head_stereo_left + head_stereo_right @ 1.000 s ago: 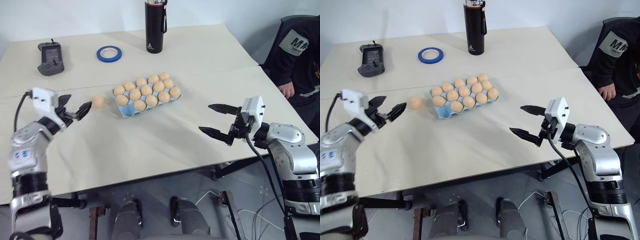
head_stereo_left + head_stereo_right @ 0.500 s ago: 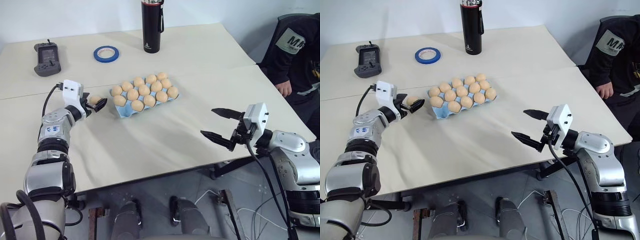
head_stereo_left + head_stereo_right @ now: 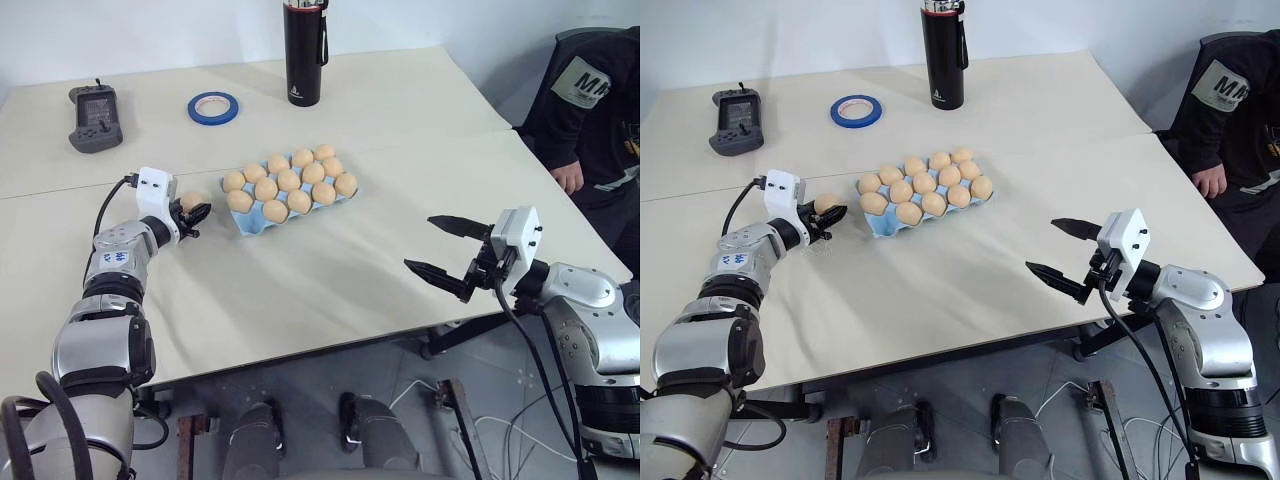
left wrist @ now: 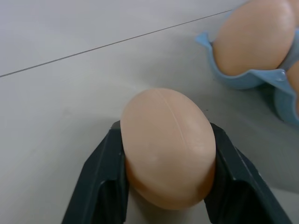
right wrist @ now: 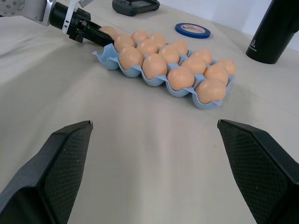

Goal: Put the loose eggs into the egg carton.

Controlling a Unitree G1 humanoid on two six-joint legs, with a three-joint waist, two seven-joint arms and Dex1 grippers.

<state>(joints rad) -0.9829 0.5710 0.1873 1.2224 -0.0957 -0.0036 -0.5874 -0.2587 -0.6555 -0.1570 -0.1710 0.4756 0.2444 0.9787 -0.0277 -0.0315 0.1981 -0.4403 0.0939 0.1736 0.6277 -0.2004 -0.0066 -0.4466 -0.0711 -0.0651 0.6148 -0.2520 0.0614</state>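
Observation:
One loose egg (image 4: 167, 147), pale tan-orange, sits on the table just left of the egg carton (image 3: 246, 226). My left gripper (image 3: 192, 210) is shut on this egg, a black finger (image 4: 100, 179) pressed against each side of it. The light blue carton (image 5: 106, 59) holds several eggs in its pockets, and its near-left corner is close beside the held egg. My right gripper (image 3: 447, 249) hovers open above the table's front right part, well away from the carton, with nothing between its fingers (image 5: 55, 161).
A black bottle (image 3: 305, 53) stands at the back of the table, a blue tape ring (image 3: 212, 106) to its left and a dark handheld controller (image 3: 94, 117) at the far left. A person in dark clothing (image 3: 590, 110) sits at the right edge.
My left arm reached forward to the loose egg and its open fingers have closed on it. The right gripper has stayed where it was, open. The camera has shifted slightly.

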